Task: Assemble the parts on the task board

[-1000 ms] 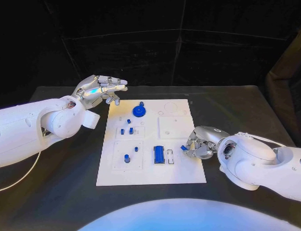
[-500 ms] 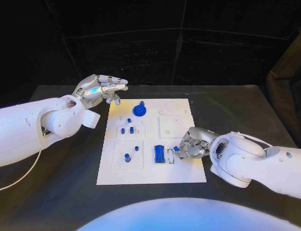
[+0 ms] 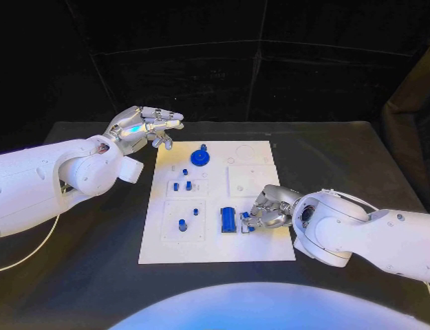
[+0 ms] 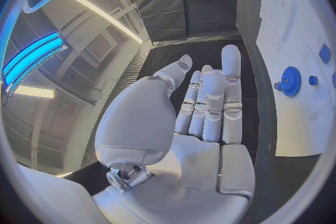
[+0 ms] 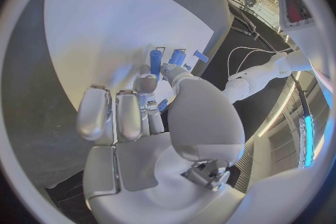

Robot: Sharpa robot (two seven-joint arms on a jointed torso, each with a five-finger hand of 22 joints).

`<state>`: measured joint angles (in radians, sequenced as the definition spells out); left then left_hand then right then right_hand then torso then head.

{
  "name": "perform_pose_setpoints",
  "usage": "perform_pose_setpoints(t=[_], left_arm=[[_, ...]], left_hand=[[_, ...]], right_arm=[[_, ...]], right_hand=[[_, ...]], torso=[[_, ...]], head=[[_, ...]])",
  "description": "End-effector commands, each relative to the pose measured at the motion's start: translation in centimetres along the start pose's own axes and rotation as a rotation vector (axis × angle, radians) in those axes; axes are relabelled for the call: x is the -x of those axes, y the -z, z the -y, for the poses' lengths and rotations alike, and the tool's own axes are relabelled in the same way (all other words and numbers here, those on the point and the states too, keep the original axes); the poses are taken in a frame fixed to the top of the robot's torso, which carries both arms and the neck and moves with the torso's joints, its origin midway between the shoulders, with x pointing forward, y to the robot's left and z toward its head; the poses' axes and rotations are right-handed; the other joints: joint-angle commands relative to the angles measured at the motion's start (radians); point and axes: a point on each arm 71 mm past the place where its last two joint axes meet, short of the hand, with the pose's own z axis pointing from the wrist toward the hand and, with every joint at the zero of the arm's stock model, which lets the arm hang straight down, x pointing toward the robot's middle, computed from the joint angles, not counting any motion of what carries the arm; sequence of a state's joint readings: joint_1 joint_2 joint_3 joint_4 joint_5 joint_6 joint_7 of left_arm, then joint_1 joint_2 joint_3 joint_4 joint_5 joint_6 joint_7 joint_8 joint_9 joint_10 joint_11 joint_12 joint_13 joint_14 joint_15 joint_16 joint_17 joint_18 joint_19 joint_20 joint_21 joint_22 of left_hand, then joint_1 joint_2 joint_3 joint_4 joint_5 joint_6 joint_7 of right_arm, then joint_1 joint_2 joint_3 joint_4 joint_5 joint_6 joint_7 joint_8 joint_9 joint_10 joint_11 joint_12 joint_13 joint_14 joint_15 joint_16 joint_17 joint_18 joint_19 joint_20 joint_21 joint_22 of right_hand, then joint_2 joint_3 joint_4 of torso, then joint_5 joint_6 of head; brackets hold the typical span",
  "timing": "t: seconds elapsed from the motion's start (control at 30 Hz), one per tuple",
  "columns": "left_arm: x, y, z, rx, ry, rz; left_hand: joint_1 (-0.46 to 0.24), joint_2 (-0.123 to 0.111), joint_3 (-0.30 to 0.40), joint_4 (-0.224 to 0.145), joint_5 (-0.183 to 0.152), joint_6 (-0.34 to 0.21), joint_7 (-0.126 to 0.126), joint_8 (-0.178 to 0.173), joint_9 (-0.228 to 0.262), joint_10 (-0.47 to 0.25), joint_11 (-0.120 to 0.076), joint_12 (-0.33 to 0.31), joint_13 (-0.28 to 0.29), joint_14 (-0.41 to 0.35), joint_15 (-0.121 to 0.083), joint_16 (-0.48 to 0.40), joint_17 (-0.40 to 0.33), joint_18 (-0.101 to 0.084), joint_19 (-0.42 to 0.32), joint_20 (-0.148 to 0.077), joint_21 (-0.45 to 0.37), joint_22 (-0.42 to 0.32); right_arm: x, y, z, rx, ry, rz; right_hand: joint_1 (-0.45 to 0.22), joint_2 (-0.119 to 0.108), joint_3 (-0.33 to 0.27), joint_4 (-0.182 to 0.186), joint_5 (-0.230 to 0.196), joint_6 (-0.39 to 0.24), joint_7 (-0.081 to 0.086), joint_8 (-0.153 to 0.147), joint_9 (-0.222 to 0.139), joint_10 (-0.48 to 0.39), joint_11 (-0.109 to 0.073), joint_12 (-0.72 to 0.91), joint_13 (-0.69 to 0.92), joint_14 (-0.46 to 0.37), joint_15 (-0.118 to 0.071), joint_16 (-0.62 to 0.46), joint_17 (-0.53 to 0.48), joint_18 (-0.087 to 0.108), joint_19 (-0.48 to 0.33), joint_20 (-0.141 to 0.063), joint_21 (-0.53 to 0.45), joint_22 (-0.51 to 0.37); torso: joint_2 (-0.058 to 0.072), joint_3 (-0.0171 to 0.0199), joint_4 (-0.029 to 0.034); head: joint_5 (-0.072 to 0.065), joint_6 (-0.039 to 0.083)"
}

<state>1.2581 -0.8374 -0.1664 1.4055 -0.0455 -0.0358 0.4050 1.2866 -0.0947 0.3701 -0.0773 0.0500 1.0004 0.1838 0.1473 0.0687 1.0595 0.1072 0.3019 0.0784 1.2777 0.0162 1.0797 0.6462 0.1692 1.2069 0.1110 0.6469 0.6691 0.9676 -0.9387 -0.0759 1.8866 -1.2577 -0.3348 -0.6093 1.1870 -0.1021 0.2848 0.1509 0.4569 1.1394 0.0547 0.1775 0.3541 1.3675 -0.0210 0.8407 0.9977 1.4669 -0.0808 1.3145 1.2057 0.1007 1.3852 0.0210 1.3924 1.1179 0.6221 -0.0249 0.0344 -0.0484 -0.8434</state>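
Observation:
The white task board (image 3: 219,251) lies in the middle of the black table. My right hand (image 3: 271,208) reaches over the board's right edge and pinches a small blue part (image 3: 245,219), low over the narrow slot beside the upright blue block (image 3: 228,220). In the right wrist view the fingertips (image 5: 145,85) close on that blue part (image 5: 162,105) above the board (image 5: 105,22). My left hand (image 3: 142,126) hovers off the board's far left corner, fingers stretched out and holding nothing (image 4: 206,117). A blue gear (image 3: 200,158) sits at the board's far end (image 4: 290,80).
Small blue pegs stand in the board's left recesses (image 3: 180,186) (image 3: 182,225). A square recess (image 3: 246,181) lies just beyond my right hand. Black table surface (image 3: 353,158) surrounds the board, with dark curtains behind.
My right hand has moved left over the board's edge, carrying the small blue part toward the slot beside the blue block. The left hand has stayed put.

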Motion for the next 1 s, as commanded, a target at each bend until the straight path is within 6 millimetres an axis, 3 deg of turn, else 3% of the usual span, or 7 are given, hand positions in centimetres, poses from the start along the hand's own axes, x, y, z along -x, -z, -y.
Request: perform_pose_setpoints(t=[0.03, 0.43, 0.87, 1.0], left_arm=[[-0.14, -0.06, 0.13, -0.004, 0.008, -0.011], [-0.15, -0.04, 0.13, -0.002, 0.008, -0.012], [-0.19, -0.05, 0.13, -0.002, 0.010, -0.016], [-0.18, -0.05, 0.13, -0.001, 0.010, -0.016]], left_hand=[[-0.003, 0.010, -0.007, -0.001, -0.002, -0.008, -0.001, 0.000, 0.000, -0.008, 0.001, 0.007, -0.001, -0.003, 0.004, 0.003, -0.002, 0.013, 0.002, 0.007, -0.006, -0.002], [-0.003, 0.010, -0.007, -0.001, -0.002, -0.008, -0.001, 0.000, 0.000, -0.008, 0.001, 0.007, -0.001, -0.003, 0.004, 0.003, -0.002, 0.013, 0.002, 0.007, -0.006, -0.002], [-0.004, 0.010, -0.009, 0.000, -0.002, -0.009, -0.001, 0.000, 0.000, -0.009, 0.001, 0.008, -0.001, -0.003, 0.004, 0.003, -0.004, 0.013, 0.002, 0.008, -0.007, -0.002], [-0.004, 0.010, -0.009, 0.000, -0.002, -0.009, -0.001, 0.000, 0.000, -0.009, 0.001, 0.008, -0.001, -0.003, 0.004, 0.003, -0.004, 0.013, 0.002, 0.008, -0.007, -0.002]], right_arm=[[-0.19, -0.03, -0.09, -0.008, -0.009, -0.023], [-0.35, -0.27, -0.31, -0.009, 0.006, -0.029], [-0.17, -0.61, -0.33, -0.008, 0.023, -0.002], [-0.17, -0.64, -0.39, -0.004, 0.028, -0.001]], right_hand=[[-0.013, -0.001, 0.001, 0.008, 0.006, 0.007, 0.000, 0.005, 0.003, 0.009, -0.002, 0.008, 0.003, 0.044, -0.007, 0.004, 0.002, -0.016, 0.007, 0.001, 0.005, 0.003], [-0.044, -0.002, -0.006, 0.024, 0.003, 0.012, -0.002, 0.006, 0.009, 0.015, -0.003, 0.015, 0.012, 0.045, -0.009, 0.008, 0.007, -0.016, 0.007, -0.001, 0.007, 0.006], [-0.130, -0.023, -0.105, 0.068, -0.097, 0.005, 0.004, -0.002, 0.018, 0.004, 0.003, -0.011, 0.002, 0.037, -0.004, -0.011, -0.017, -0.013, -0.002, 0.003, 0.000, -0.010], [-0.137, -0.022, -0.150, 0.075, -0.146, 0.002, 0.005, -0.004, 0.021, 0.000, 0.004, -0.016, 0.002, 0.036, -0.003, -0.016, -0.021, -0.012, -0.004, 0.004, -0.003, -0.015]], torso=[[0.000, 0.0000, -0.0001], [0.000, -0.0008, 0.0009], [0.001, -0.0002, 0.0005], [0.000, -0.0006, -0.0003]], head=[[0.001, 0.000], [0.001, -0.001], [0.003, 0.000], [0.002, -0.003]])
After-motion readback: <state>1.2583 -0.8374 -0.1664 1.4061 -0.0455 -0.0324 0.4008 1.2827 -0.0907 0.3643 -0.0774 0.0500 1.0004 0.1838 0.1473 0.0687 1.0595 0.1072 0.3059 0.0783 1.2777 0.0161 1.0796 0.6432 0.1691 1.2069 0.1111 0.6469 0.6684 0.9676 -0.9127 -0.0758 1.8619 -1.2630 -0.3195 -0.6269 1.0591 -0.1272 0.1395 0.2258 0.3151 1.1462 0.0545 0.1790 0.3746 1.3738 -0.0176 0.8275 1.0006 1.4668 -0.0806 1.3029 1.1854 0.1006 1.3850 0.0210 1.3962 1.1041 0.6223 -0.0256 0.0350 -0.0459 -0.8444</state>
